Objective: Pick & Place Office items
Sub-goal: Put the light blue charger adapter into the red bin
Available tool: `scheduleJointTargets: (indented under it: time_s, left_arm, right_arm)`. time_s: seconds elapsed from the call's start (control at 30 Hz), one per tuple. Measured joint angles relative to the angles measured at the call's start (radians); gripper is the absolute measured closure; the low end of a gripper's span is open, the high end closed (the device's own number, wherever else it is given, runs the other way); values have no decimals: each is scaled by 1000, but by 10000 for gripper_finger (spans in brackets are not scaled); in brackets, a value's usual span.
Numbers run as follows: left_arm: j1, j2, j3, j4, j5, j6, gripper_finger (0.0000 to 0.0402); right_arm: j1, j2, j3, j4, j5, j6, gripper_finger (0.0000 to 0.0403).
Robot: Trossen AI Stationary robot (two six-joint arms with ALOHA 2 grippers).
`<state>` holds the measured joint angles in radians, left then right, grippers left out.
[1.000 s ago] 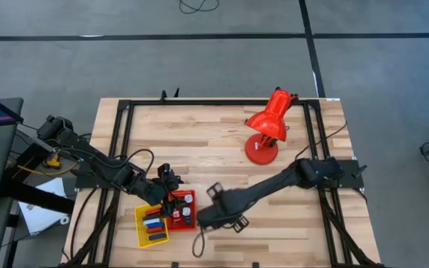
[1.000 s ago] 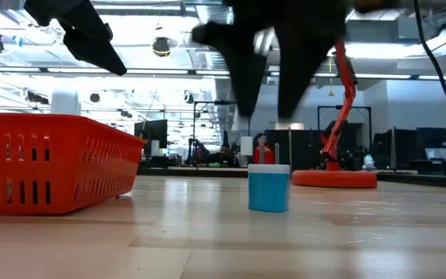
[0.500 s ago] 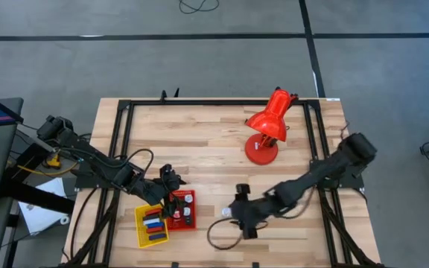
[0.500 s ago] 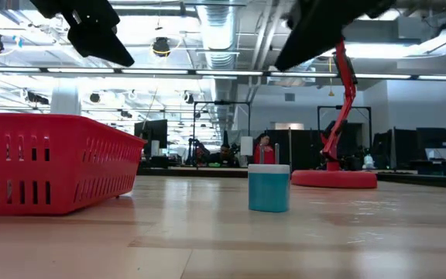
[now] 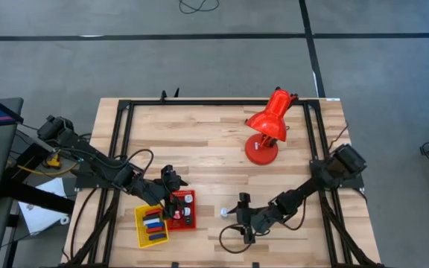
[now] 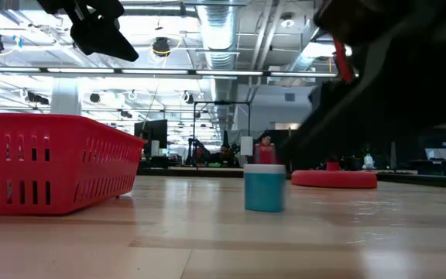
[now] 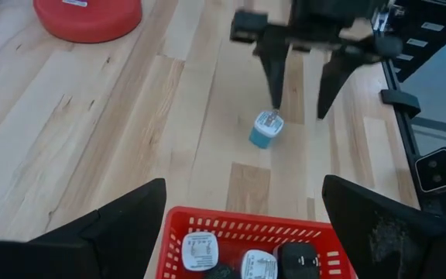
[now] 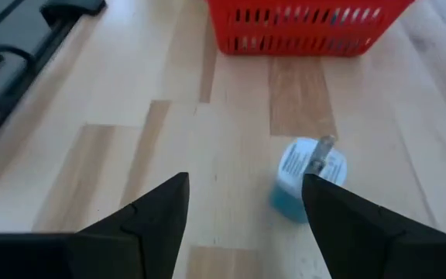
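On the left of the desk (image 5: 214, 141) we see the yellow tray (image 5: 141, 235) holding blue, red and white stick-like pieces, with the red basket (image 5: 193, 222) touching its right side and already carrying several black and white blocky office items (image 7: 242, 262). Our left gripper (image 5: 168, 179) hangs over the basket's rim with its jaws spread wide and nothing between them, a sensible place to wait, we judge, since sorted pieces end up here.

Just right of the basket, one blue charger plug (image 5: 223, 211) stands alone on the bare wood, white face and prongs tilted upward; it has not been collected yet. Our right gripper (image 5: 243, 214) sits low beside it, jaws released and parted, the plug ahead of them and a little off to one side rather than between them. We take that low approach as lining up for a grasp.

Farther right and back, the red desk lamp (image 5: 268, 123) stands well apart.
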<state>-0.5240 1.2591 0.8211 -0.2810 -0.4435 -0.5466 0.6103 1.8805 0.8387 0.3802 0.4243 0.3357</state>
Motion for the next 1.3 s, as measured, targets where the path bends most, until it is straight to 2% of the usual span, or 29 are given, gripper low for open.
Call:
scheduleJointTargets:
  time_s: [0.1, 0.2, 0.4, 0.5, 0.6, 0.73, 0.83, 0.9, 1.13, 1.3]
  left_arm:
    - [0, 0, 0, 7, 0, 0, 59]
    - [0, 0, 0, 14, 0, 0, 59]
    - [0, 0, 0, 16, -1, 0, 59]
    - [2, 0, 0, 24, -5, -2, 59]
    - [22, 15, 0, 60, -12, 2, 59]
    - [78, 72, 0, 206, 124, 63, 59]
    - [102, 133, 0, 308, 186, 161, 59]
    - [114, 179, 0, 344, 202, 210, 59]
    - [152, 330, 15, 490, 291, 221, 59]
    - [166, 462, 102, 480, 293, 259, 59]
  right_arm:
    - [-10, 52, 4, 63, 11, -6, 159]
    - [-9, 66, -3, 31, 11, -26, 159]
    - [13, 55, -7, -28, 131, -21, 159]
    - [-11, 95, -6, 35, 184, 33, 159]
    - [-37, 135, -5, 83, 181, 51, 159]
    - [-46, 137, -5, 98, 177, 58, 159]
    - [-53, 135, -4, 128, 173, 58, 159]
    - [-49, 125, -5, 80, 163, 59, 159]
    - [4, 20, -5, -154, 148, 188, 159]
    - [25, -64, -5, -293, 191, 295, 159]
